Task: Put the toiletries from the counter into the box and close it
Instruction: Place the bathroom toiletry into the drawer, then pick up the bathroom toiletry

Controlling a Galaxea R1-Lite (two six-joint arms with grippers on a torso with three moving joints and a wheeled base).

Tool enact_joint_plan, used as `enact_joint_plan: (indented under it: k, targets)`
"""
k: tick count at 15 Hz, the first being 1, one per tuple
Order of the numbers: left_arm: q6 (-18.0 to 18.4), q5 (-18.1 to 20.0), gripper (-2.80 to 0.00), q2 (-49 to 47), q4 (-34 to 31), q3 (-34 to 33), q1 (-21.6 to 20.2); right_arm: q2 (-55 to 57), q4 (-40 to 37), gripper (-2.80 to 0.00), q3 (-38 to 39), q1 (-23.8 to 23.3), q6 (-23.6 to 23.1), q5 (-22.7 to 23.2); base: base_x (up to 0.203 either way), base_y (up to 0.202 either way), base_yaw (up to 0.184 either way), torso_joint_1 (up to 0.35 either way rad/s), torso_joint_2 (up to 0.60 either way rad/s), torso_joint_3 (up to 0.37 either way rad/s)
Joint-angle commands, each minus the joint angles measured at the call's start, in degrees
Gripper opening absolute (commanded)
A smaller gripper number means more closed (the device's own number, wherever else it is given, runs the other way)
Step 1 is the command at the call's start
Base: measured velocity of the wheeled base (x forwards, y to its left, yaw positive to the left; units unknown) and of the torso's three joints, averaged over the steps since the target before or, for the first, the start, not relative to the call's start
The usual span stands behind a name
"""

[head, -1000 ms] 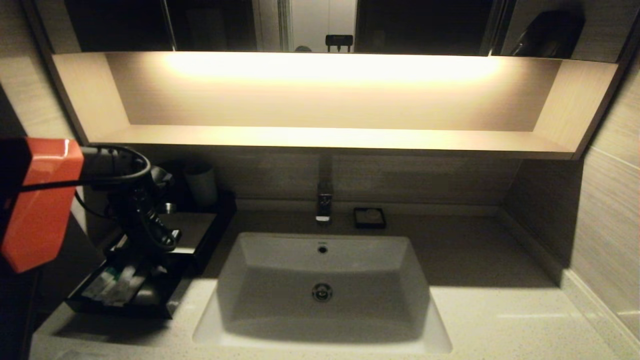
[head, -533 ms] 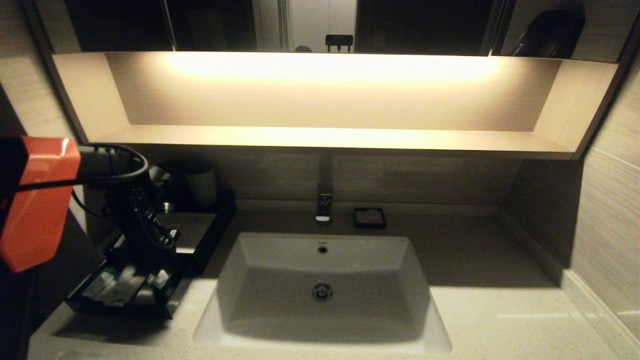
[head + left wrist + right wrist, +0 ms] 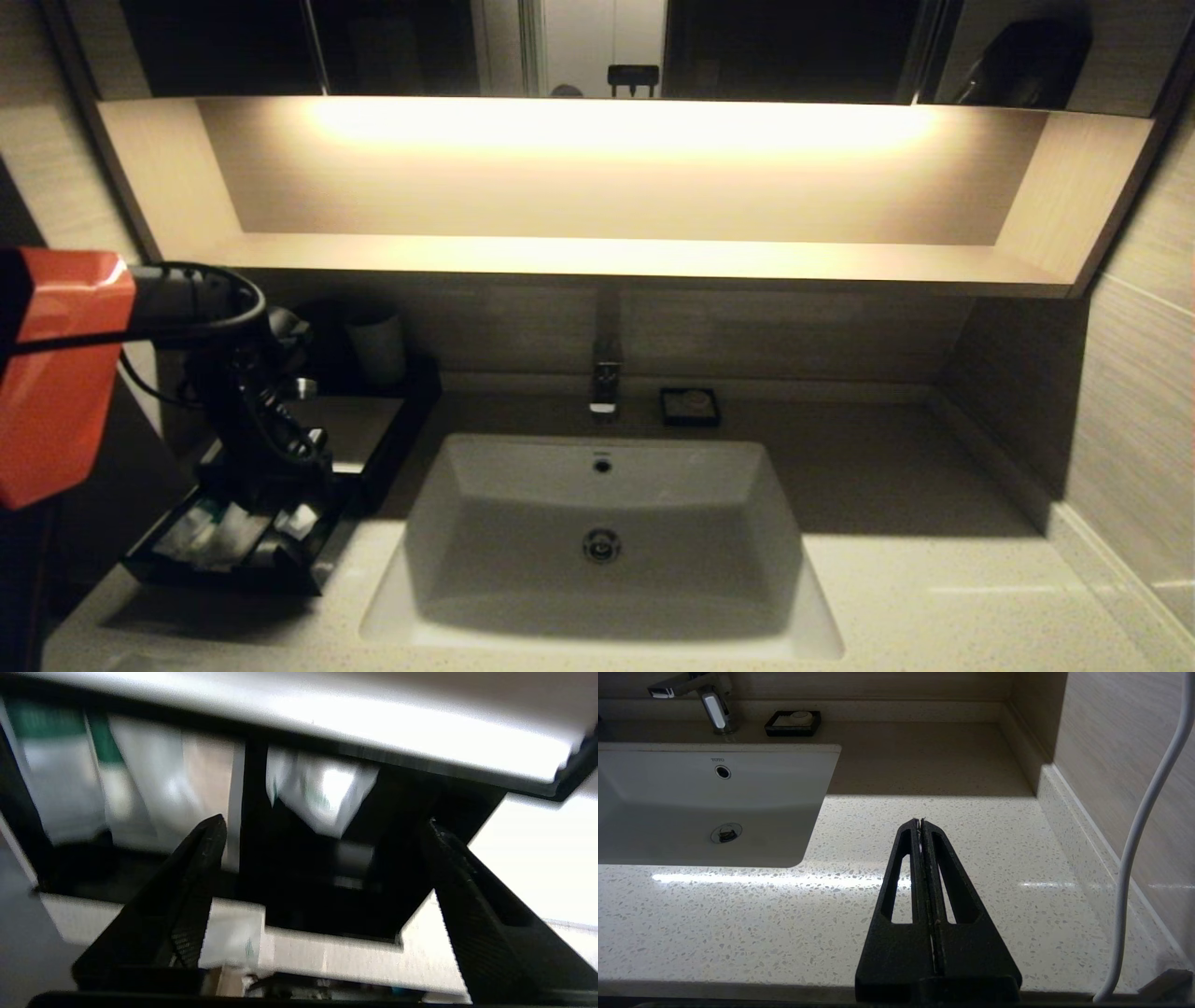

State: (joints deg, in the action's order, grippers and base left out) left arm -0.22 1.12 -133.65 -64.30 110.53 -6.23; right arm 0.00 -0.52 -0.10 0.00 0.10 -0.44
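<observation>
The black box (image 3: 359, 431) with a beige top panel stands at the counter's (image 3: 934, 597) left end, its drawer (image 3: 149, 562) pulled out. Several white toiletries with green marks (image 3: 210, 537) lie in the drawer's left part (image 3: 140, 774). One white sachet (image 3: 301, 519) lies in its right part (image 3: 322, 793). My left gripper (image 3: 285, 509) hangs open and empty just above the drawer (image 3: 324, 822). A pale piece with a faint green mark (image 3: 232, 940) shows on the counter by the drawer's front. My right gripper (image 3: 920, 820) is shut and empty over the counter's right side.
A white basin (image 3: 602, 541) is sunk in the middle, with a tap (image 3: 605, 387) and a small black square dish (image 3: 690, 407) behind it. A pale cup (image 3: 375, 347) stands behind the box. A lit wooden shelf (image 3: 607, 252) overhangs the back. A white cable (image 3: 1139, 835) hangs by the right wall.
My left arm has shifted a little to the left over the drawer. A white sachet that was hidden under the gripper now shows in the drawer's right part.
</observation>
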Motion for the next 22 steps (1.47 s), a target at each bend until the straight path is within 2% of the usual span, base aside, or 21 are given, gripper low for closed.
enact_joint_plan:
  k: [1, 4, 7, 8, 12, 15, 19, 22]
  targets:
    - [-0.02, 0.16, 0.00, 1.94, -2.32, -0.28, -0.34, 0.00, 0.00, -2.80, 0.01, 0.00, -0.01, 0.00, 0.000, 0.000, 0.000, 0.000, 0.00, 0.000]
    - [0.03, 0.64, 0.00, 5.46, -3.61, -1.66, -1.01, 0.00, 0.00, -2.80, 0.01, 0.00, -0.01, 0.00, 0.000, 0.000, 0.000, 0.000, 0.00, 0.000]
    - [0.01, 0.80, 0.00, 10.52, -3.61, -6.51, -1.12, 0.00, 0.00, -2.80, 0.01, 0.00, -0.01, 0.00, 0.000, 0.000, 0.000, 0.000, 0.00, 0.000]
    - [0.03, 0.81, -2.80, 12.76, -3.32, -8.90, -1.29, 0.00, 0.00, -2.80, 0.01, 0.00, -0.01, 0.00, 0.000, 0.000, 0.000, 0.000, 0.00, 0.000]
    - [0.13, 0.62, -2.80, 21.65, -0.84, -19.01, -3.29, 0.00, 0.00, -2.80, 0.01, 0.00, -0.01, 0.00, 0.000, 0.000, 0.000, 0.000, 0.00, 0.000]
    - [0.38, 0.47, -2.80, 28.14, 2.59, -30.17, -5.73, 0.00, 0.00, -2.80, 0.01, 0.00, -0.01, 0.00, 0.000, 0.000, 0.000, 0.000, 0.00, 0.000]
    - [0.92, 0.08, -2.80, 35.49, 14.35, -45.33, -9.19, 0.00, 0.00, -2.80, 0.01, 0.00, -0.01, 0.00, 0.000, 0.000, 0.000, 0.000, 0.00, 0.000]
    - [1.02, -0.14, -2.80, 37.70, 16.68, -49.59, -10.70, 0.00, 0.00, -2.80, 0.01, 0.00, -0.01, 0.00, 0.000, 0.000, 0.000, 0.000, 0.00, 0.000]
